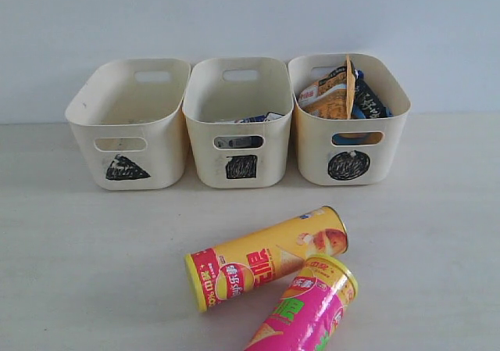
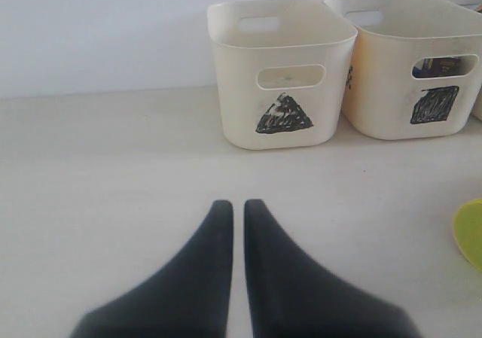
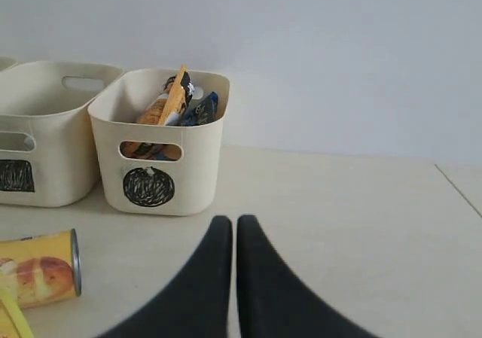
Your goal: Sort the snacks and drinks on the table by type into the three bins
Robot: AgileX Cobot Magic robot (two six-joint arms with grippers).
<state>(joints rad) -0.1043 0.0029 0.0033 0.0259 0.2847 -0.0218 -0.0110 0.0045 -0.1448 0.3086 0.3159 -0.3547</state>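
Note:
The yellow crisp tube (image 1: 262, 259) lies on its side on the table (image 1: 86, 257), and the pink tube (image 1: 306, 312) lies just in front of it, touching. The circle bin (image 1: 348, 120) holds the orange-brown bag (image 1: 332, 93) and the blue-black bag (image 1: 369, 101). A carton (image 1: 251, 119) shows in the square bin (image 1: 238, 124). Nothing shows inside the triangle bin (image 1: 129, 124). Neither arm appears in the exterior view. My left gripper (image 2: 238, 206) is shut and holds nothing, facing the triangle bin (image 2: 280, 71). My right gripper (image 3: 229, 223) is shut and holds nothing, well back from the circle bin (image 3: 162, 142).
A pale wall rises behind the bins. The right wrist view shows the yellow tube's end (image 3: 41, 269) and a table seam at the far side. A yellow-green lid edge (image 2: 471, 232) shows in the left wrist view.

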